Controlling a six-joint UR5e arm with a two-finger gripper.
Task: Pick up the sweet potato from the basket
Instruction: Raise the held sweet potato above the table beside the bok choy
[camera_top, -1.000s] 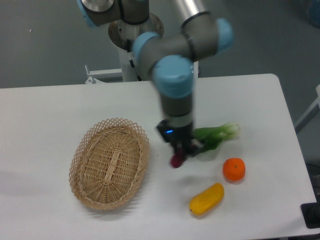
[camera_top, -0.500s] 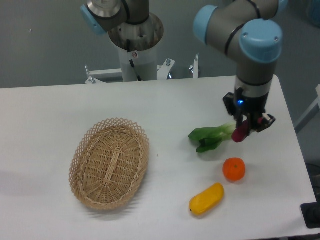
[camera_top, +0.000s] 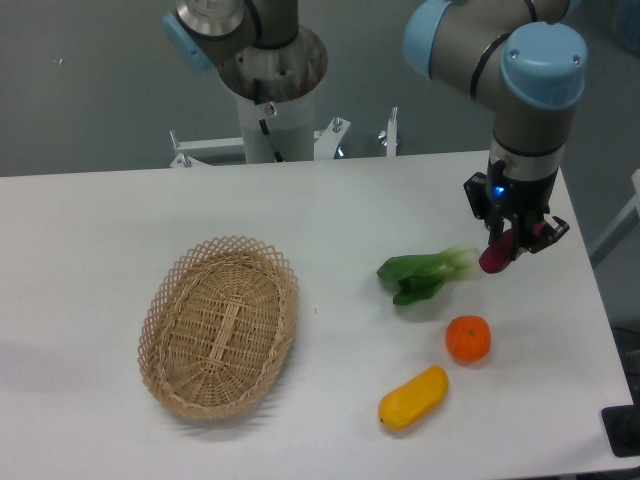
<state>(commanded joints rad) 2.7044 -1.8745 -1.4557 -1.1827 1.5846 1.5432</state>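
White table (camera_top: 120, 220) fills the view, with a grey wall behind and the arm's base at 12 o'clock. At 3 o'clock the gripper (camera_top: 512, 245) hangs above the table, its fingers closed on the sweet potato (camera_top: 495, 258). The tuber's long axis tilts, upper end toward 1 o'clock, lower end toward 7 o'clock; part of it is hidden by the fingers. The basket (camera_top: 219, 326) sits at 8 o'clock, well apart. A leafy green vegetable (camera_top: 425, 274) lies near centre, just beside the tuber. An orange (camera_top: 468, 338) and a yellow fruit (camera_top: 413, 397) lie toward 5 o'clock. No writing is legible.
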